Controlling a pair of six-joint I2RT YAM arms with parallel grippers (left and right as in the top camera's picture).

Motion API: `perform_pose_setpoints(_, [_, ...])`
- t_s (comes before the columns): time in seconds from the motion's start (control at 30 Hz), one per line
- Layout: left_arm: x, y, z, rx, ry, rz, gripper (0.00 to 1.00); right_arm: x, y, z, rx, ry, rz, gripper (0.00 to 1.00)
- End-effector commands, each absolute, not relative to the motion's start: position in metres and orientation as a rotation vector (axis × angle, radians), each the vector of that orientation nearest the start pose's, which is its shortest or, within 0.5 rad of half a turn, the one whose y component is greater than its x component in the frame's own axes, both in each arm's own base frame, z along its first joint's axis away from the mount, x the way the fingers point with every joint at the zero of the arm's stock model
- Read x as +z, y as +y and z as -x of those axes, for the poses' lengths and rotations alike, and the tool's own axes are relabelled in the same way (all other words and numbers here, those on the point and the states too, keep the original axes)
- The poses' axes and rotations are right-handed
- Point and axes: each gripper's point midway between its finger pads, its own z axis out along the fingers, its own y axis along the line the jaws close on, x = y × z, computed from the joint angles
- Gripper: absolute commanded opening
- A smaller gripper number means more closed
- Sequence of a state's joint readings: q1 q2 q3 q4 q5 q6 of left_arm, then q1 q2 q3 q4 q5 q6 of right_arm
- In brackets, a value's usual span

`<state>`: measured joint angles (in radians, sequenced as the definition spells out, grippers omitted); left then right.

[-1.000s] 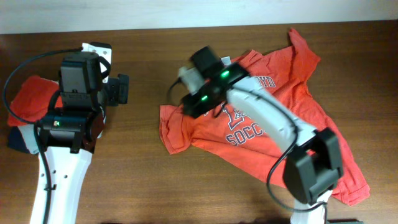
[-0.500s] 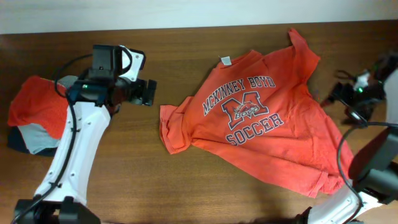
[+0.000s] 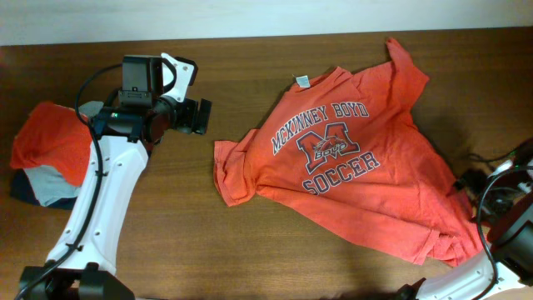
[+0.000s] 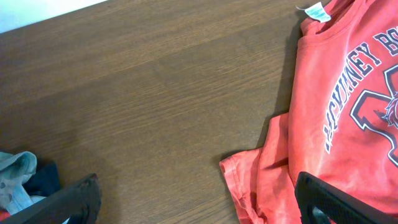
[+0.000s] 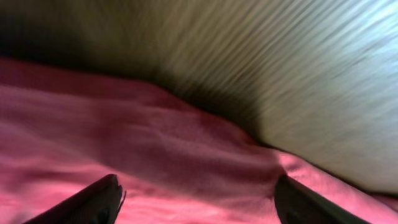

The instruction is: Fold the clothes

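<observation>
At the left edge of the table [image 3: 250, 250] lay a small heap of clothes [image 3: 42, 158]: an orange-red piece [image 3: 46, 133] on top, grey-blue cloth [image 3: 52, 185] below it and a navy piece [image 3: 23, 187] at the bottom, nearest the edge. The white left arm [image 3: 96, 208] rose from the near left corner and reached past the heap toward the far side. The left gripper [image 3: 200, 117] pointed right over bare wood, between the heap and the shirt, touching neither. Its jaws stood wide apart with nothing between them; in the left wrist view the two dark fingertips [image 4: 68, 202] sat at the bottom corners of the picture, with wood grain and the shirt's edge below. The large orange-red T-shirt [image 3: 375, 192] was spread face up over the middle and right of the table, lying at a slant. Its white neck tag [image 3: 301, 81] pointed toward the far edge, and the chest lettering [image 3: 333, 150], white and dark, read MCKINNEY BOYD SOCCER around a big M. One sleeve [image 3: 229, 175] was bunched toward the table's middle, the other [image 3: 404, 54] reached to the far edge, and the hem [image 3: 450, 242] was rumpled near the right near corner. The right gripper [image 5: 199, 199] was at the right edge, by that hem, and hard to make out from overhead. Its wrist view, blurred, showed the fingers [image 5: 102, 199] apart over red cloth beside wood. Whether they touched the cloth could not be told.
</observation>
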<state>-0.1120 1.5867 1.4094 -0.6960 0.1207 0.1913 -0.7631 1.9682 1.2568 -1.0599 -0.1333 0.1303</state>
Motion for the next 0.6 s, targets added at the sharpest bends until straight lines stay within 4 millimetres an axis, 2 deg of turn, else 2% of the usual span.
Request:
perform_pose_setpoints(0.0, [0.213, -0.073, -0.43, -0.116, 2.373, -0.462, 0.99, -0.007, -0.178, -0.229, 0.305, 2.993, -1.373, 0.64])
perform_pose_setpoints(0.1, [0.213, -0.073, -0.43, -0.116, 2.373, -0.462, 0.99, -0.006, -0.184, -0.24, 0.286, 2.961, -1.342, 0.37])
perform_pose_setpoints(0.17, [0.213, -0.073, -0.43, -0.116, 2.373, -0.462, 0.99, 0.001, -0.2, -0.261, 0.247, 2.873, -1.339, 0.16])
perform_pose_setpoints(0.2, [0.213, -0.073, -0.43, -0.116, 2.373, -0.462, 0.99, 0.005, -0.208, -0.269, 0.226, 2.843, -1.322, 0.1])
perform_pose_setpoints(0.23, [0.213, -0.073, -0.43, -0.116, 2.373, -0.462, 0.99, 0.009, -0.216, -0.279, 0.205, 2.81, -1.301, 0.09])
perform_pose_setpoints(0.27, [0.213, -0.073, -0.43, -0.116, 2.373, -0.462, 0.99, 0.02, -0.232, -0.296, 0.161, 2.748, -1.264, 0.06])
perform_pose_setpoints(0.3, [0.213, -0.073, -0.43, -0.116, 2.373, -0.462, 0.99, 0.032, -0.247, -0.31, 0.118, 2.68, -1.267, 0.04])
perform_pose_setpoints(0.37, [0.213, -0.073, -0.43, -0.116, 2.373, -0.462, 0.99, 0.052, -0.264, -0.329, 0.082, 2.596, -1.261, 0.04])
perform_pose_setpoints(0.4, [0.213, -0.073, -0.43, -0.116, 2.373, -0.462, 0.99, 0.071, -0.278, -0.345, 0.054, 2.53, -1.23, 0.04])
perform_pose_setpoints(0.5, [0.213, -0.073, -0.43, -0.116, 2.374, -0.462, 0.99, 0.109, -0.293, -0.373, 0.046, 2.434, -1.156, 0.04])
perform_pose_setpoints(0.53, [0.213, -0.073, -0.429, -0.117, 2.374, -0.462, 0.99, 0.117, -0.293, -0.378, 0.052, 2.419, -1.139, 0.07])
perform_pose_setpoints(0.57, [0.213, -0.073, -0.43, -0.116, 2.374, -0.462, 0.99, 0.123, -0.293, -0.381, 0.054, 2.415, -1.13, 0.25])
